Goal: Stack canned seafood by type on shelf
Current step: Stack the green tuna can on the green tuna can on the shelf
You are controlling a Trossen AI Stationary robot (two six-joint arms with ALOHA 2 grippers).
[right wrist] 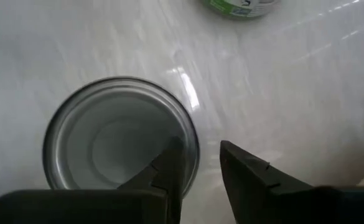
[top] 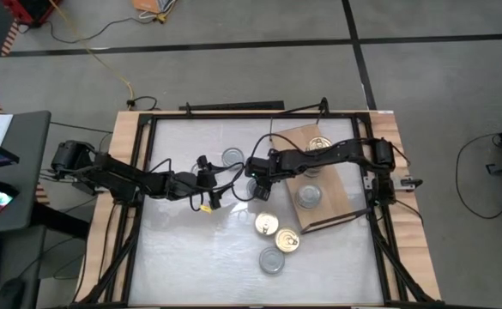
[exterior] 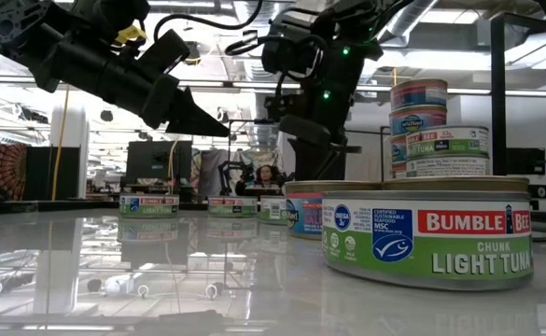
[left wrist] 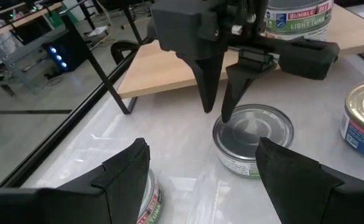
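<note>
A silver-lidded tin (right wrist: 116, 134) stands on the white tabletop, also seen in the left wrist view (left wrist: 256, 137). My right gripper (right wrist: 200, 165) slants down over it, narrowly open, one finger above the lid and one outside the rim; it is at mid-table in the high view (top: 262, 187). My left gripper (left wrist: 200, 186) hangs open to its left (top: 209, 193), holding nothing. The shelf (top: 336, 184), a light-brown board, carries a gold-lidded stack (top: 319, 146) and a silver-lidded tin (top: 309, 197), resting on their bases. My right gripper has its fingers (left wrist: 226, 109) on either side of the tin's rim (right wrist: 193, 146), coming from above on a slant. Whether either finger touches the rim cannot be told. The tin stands upright on the tabletop.
Loose tins stand on the tabletop: a silver-lidded one (top: 233, 157) toward the far side, two gold-lidded ones (top: 268, 225) (top: 287, 242) and a silver one (top: 272, 262) toward the near side. A Bumble Bee tin (exterior: 431, 238) fills the low view's foreground. A black frame (top: 139, 215) borders the table.
</note>
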